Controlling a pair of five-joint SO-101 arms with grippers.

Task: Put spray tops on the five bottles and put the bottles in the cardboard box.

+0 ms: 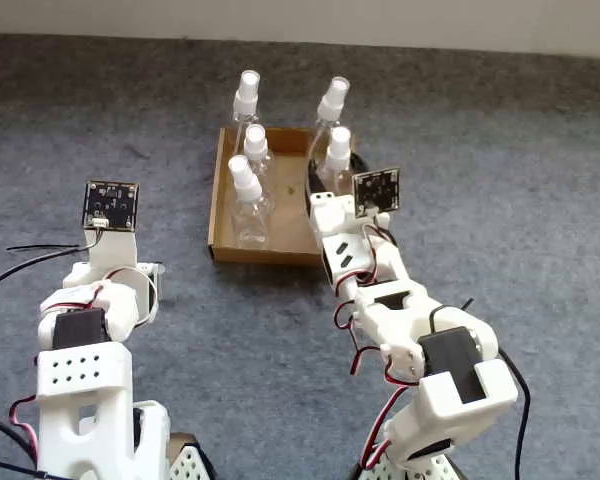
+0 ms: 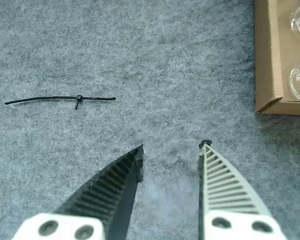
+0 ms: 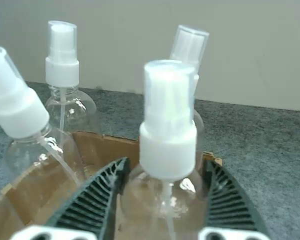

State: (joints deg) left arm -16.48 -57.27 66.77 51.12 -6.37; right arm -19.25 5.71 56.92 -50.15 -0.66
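**Right pincer** point(image 3: 166, 167): 2 dark, ribbed, tapering fingers are part open around the rounded shoulders of a bottle point(image 3: 167, 150), 1 on each side. The bottle is of clear plastic. It is fitted with a white spray top under a clear cap and stands upright at the right side of the cardboard box point(image 1: 218, 195).

**Box:** a shallow, open tray of plain brown card. 2 more bottles of the same kind, both with spray tops fitted, are seen in it. The front bottle point(image 1: 247, 205) stands toward the left wall, and the middle bottle point(image 1: 257, 150) stands just behind it.

**Beyond the far wall:** the far-left bottle point(image 1: 246, 100) and the far-right bottle point(image 1: 332, 100) are seen, also fitted with tops. It cannot be told whether they touch the box.

**Left pincer** point(image 2: 172, 146): it is held open over the carpet point(image 1: 500, 150), a grey, short-piled surface, well apart from the box. 1 finger is black and 1 is white, and both are ribbed and pointed. Nothing is held between them.

**Nearby:** a thin black cable tie point(image 2: 60, 98) lies flat on the carpet ahead of the left pincer's fingers.
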